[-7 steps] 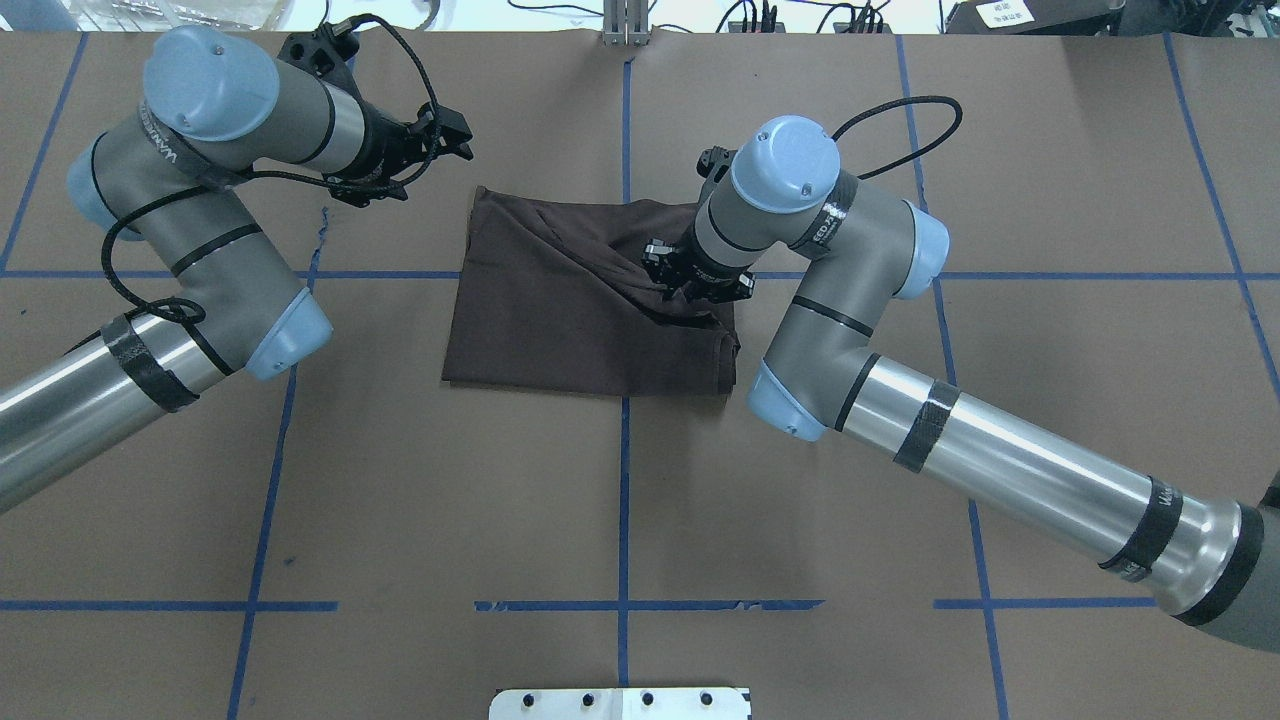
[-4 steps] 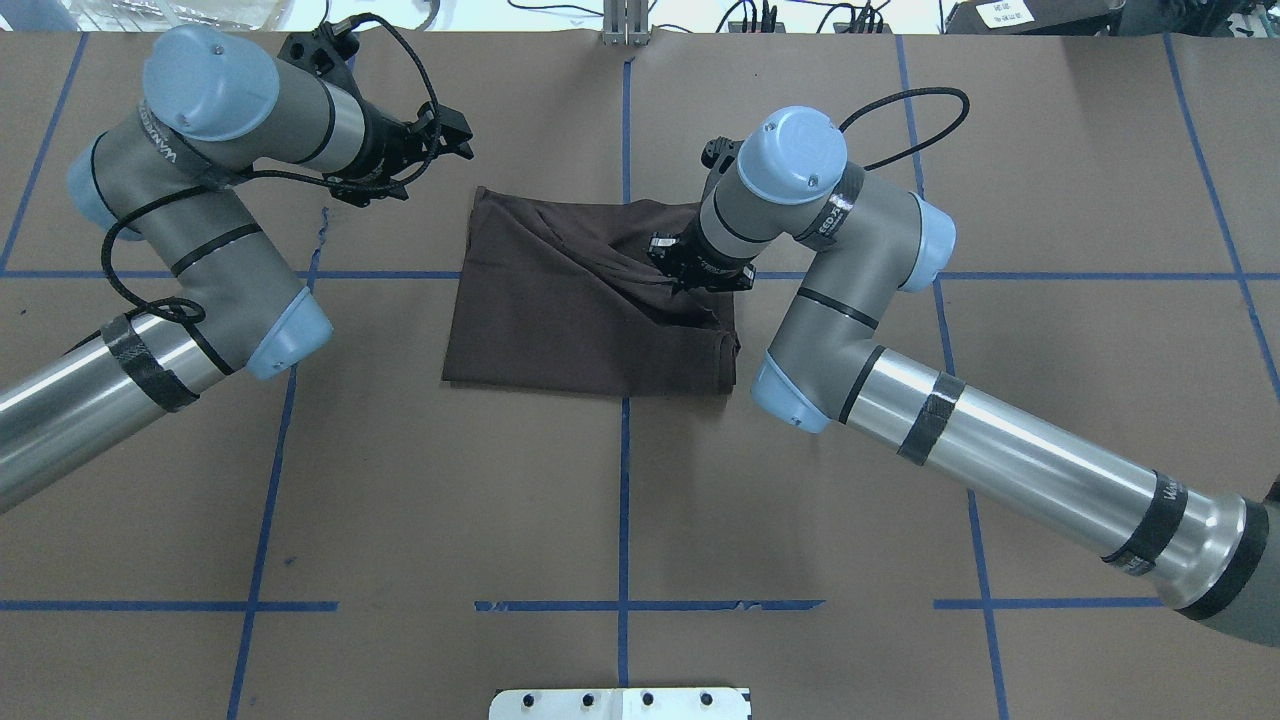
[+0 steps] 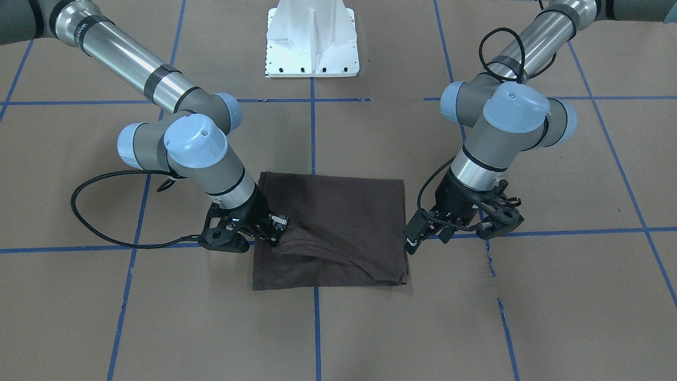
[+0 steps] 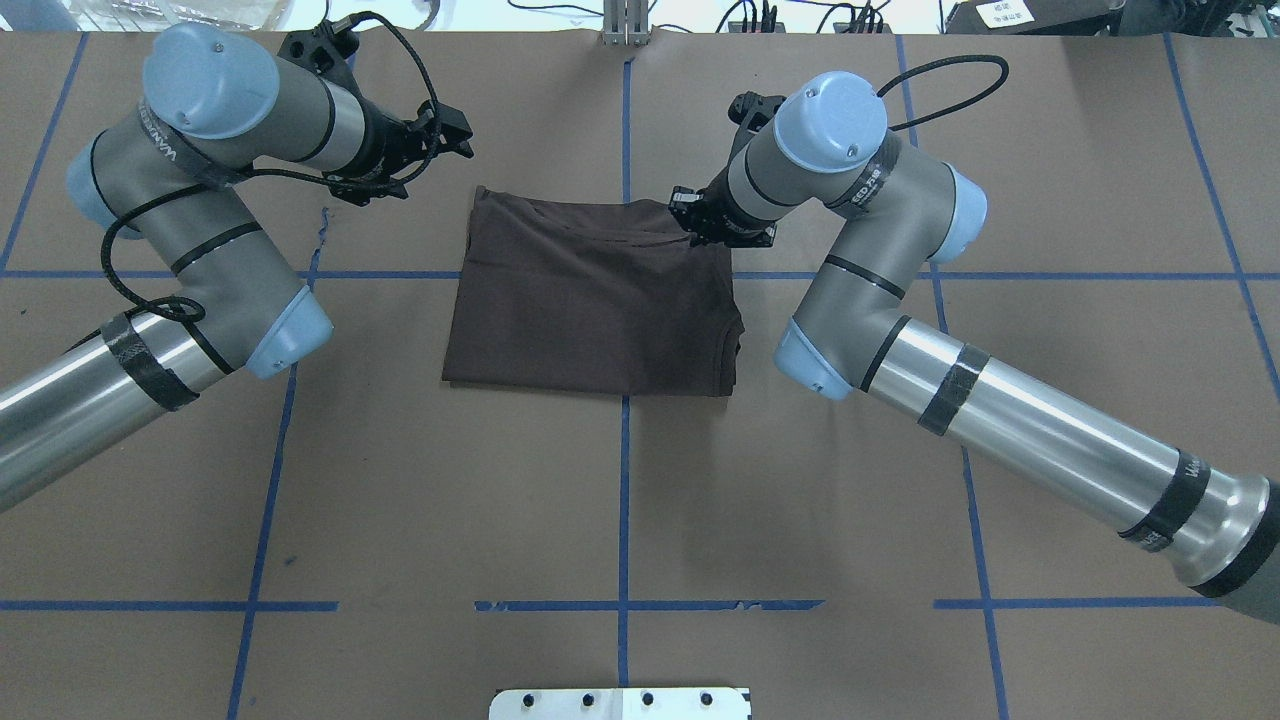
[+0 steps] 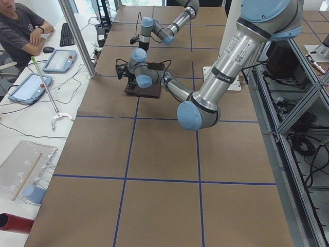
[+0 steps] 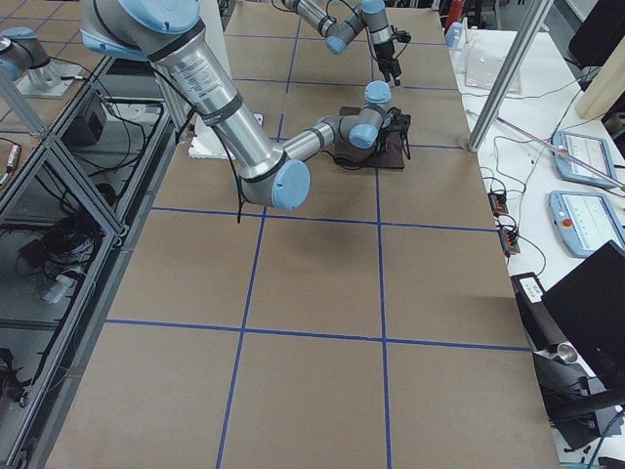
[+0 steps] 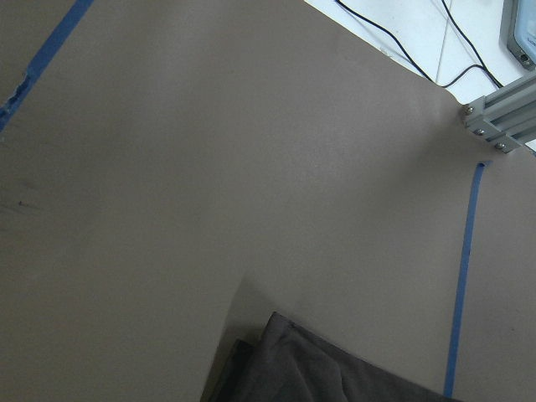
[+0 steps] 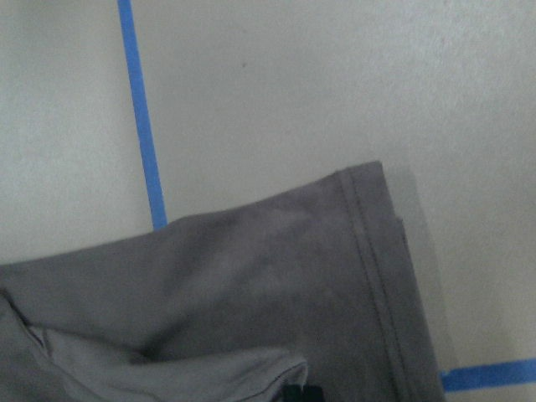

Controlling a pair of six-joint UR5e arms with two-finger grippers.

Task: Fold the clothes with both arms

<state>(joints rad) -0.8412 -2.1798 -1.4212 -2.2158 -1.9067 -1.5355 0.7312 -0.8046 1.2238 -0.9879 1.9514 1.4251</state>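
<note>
Moved since a second ago: the right gripper (image 4: 702, 225), from the middle of the cloth's right half out to its far right corner. The heavy diagonal creases it trailed have mostly flattened. The left gripper (image 4: 458, 135) has not shifted.

Item 1. Dark brown-grey short-sleeved T-shirt (image 4: 590, 310): folded to a near-square packet, lying at the table's middle, straddling the central blue tape line (image 4: 623, 500). One low ridge runs along its far edge toward the right gripper.

Item 2. Right gripper: black, two-finger, low over the far right corner. As I read the wrist view, it is pressed together on a pinch of the top layer.

Item 3. Left gripper: black, fingers spread, carrying nothing, hovering just off the far left corner, apart from the cloth.

Item 4. Brown paper table cover (image 4: 800, 520); white pedestal base (image 3: 312, 42).

Step in hand, my judgement: setting the top layer's corner square on the layer beneath. I would lower the pinch until hem meets hem and release only once the cloth is slack. Then I would lift straight up so nothing drags. The remaining ridge wants easing leftward, with the left gripper steadying its corner.
</note>
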